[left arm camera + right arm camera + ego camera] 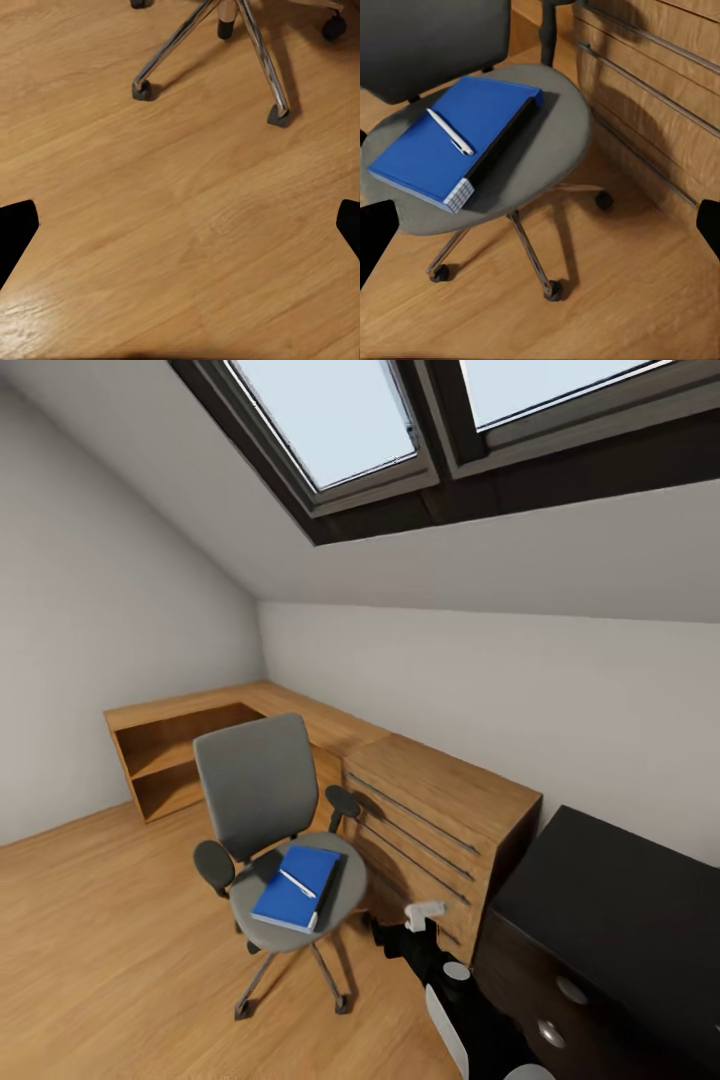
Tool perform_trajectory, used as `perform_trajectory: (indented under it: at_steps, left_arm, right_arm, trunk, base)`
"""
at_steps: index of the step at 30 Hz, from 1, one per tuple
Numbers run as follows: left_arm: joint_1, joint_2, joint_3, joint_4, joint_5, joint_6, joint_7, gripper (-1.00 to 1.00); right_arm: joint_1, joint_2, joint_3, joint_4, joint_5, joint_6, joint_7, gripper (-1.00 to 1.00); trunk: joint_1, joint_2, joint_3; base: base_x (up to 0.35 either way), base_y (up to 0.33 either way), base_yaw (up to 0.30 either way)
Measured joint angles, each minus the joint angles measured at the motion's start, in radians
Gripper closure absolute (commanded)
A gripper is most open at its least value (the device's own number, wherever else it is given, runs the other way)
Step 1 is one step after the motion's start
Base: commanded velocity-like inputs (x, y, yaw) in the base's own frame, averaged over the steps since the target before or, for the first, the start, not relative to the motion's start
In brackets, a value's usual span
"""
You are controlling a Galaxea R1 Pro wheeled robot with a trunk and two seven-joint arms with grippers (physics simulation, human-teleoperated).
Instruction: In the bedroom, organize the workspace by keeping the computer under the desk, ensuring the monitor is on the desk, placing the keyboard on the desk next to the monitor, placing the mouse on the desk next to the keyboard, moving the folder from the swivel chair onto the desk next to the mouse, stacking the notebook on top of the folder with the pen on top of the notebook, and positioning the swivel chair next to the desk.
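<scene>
The grey swivel chair (252, 785) stands on the wood floor in front of a light-wood cabinet. On its seat lies the blue folder (298, 887) (454, 139) with a white pen (297, 883) (450, 132) on top. My right gripper (540, 229) hovers open above and in front of the seat, nothing between its fingers. My left gripper (180, 229) is open over bare floor, near the chair's chrome legs (262, 64). The black desk (620, 900) is at the lower right. The computer, monitor, keyboard, mouse and notebook are out of view.
An L-shaped light-wood cabinet (440, 800) with slatted drawer fronts runs along the wall, close behind and right of the chair. Dark desk drawers (555, 1000) face me beside my right arm (428, 915). Open wood floor (110, 940) lies left of the chair. The ceiling slopes low.
</scene>
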Motion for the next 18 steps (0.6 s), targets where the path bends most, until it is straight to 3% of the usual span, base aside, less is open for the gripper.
perform_trajectory:
  at_steps: [14,18]
  left_arm:
    - [0.0,0.003,0.002,0.001,0.0,-0.001,0.001,-1.0]
    - [0.0,0.003,0.003,0.001,0.0,-0.002,0.001,-1.0]
  right_arm:
    - [0.0,0.0,0.004,0.004,0.0,-0.005,-0.023,-1.0]
    - [0.0,0.0,0.004,0.004,0.0,-0.005,-0.023,-1.0]
  trunk:
    - [0.0,0.0,-0.007]
    - [-0.001,0.0,-0.009]
  base:
    - [0.001,0.001,0.278]
    - [0.12,0.116,0.278]
